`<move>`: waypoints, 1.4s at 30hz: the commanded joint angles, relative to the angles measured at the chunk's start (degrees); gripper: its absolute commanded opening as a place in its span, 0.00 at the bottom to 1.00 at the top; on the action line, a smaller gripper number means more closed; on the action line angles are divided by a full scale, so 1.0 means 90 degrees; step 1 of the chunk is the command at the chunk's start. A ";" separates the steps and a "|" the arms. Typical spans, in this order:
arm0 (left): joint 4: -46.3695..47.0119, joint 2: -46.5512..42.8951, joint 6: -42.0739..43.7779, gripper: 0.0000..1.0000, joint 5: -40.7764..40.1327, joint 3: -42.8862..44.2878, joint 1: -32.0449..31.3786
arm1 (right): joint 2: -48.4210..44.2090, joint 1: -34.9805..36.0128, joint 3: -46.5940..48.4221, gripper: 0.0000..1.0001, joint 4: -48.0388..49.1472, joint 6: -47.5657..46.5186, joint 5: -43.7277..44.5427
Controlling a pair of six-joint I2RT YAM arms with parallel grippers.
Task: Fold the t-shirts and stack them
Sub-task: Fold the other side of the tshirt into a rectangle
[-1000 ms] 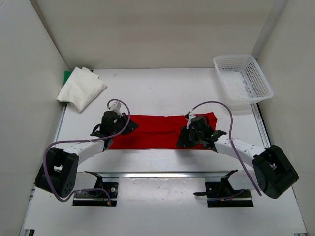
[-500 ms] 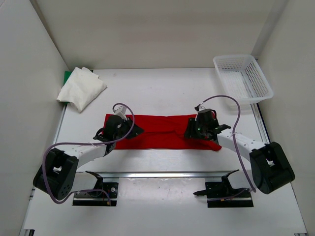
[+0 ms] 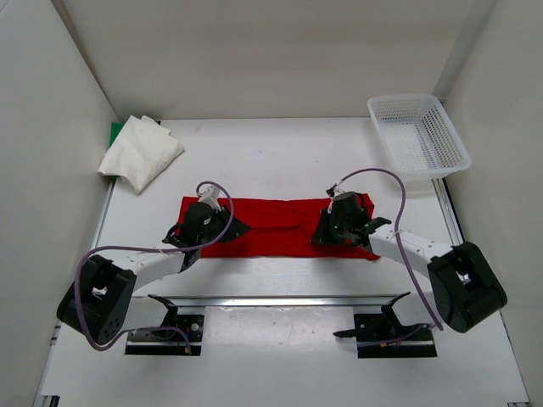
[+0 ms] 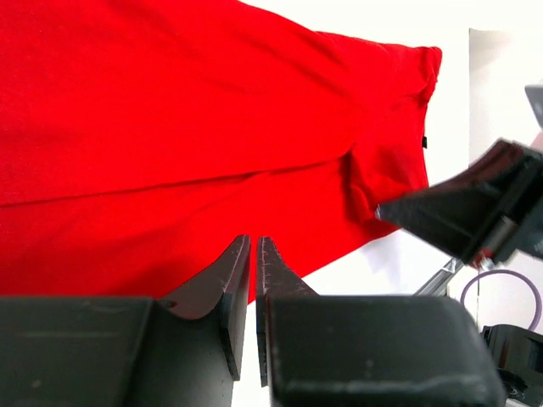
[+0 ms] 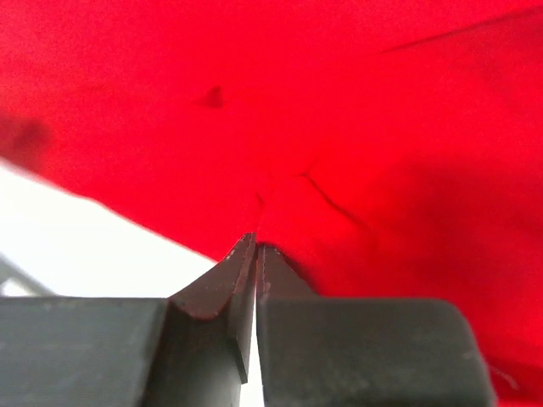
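You are looking at a pale-walled enclosure around a white counter, with a metal rail along its near edge, just ahead of the arm bases.

The red t-shirt is the biggest thing on the counter. It lies mid-counter, folded into a long band running left to right, with both arms reaching onto it, one at each end.

The white mesh basket sits in the far right corner, well apart from the shirt.

In the far left corner the off-white t-shirt lies folded and slightly askew. It rests on the green t-shirt, of which you see only a sliver at the wall side.

Your right gripper is closed, finger against finger, at the near edge of the red t-shirt's right end. Creases in the cloth run straight into its tips, so it has the fabric pinched.

Your left gripper stands over the near edge of the shirt's left end. Its jaws are almost together, with only a thin slit between them. The cloth there looks flat, and the left wrist view does not show whether any of it is caught in that slit.
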 commanded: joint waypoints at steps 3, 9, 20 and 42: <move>0.0129 -0.0151 -0.0029 0.18 0.0124 0.0166 0.0026 | -0.0787 -0.0123 -0.0854 0.07 0.0785 0.1058 -0.1368; 0.0081 -0.0005 -0.0058 0.19 0.0376 0.0537 0.0056 | -0.1158 -0.0123 -0.0955 0.39 0.0614 0.1130 -0.1506; 0.0801 0.1349 -0.0495 0.21 0.0649 0.1201 0.0366 | -0.1435 -0.1996 -0.0633 0.00 0.1175 0.0574 -0.0961; 0.3615 0.3023 -0.2743 0.19 0.1726 -0.0273 0.3326 | 0.1800 -0.3795 0.1350 0.00 0.0183 -0.0296 0.0584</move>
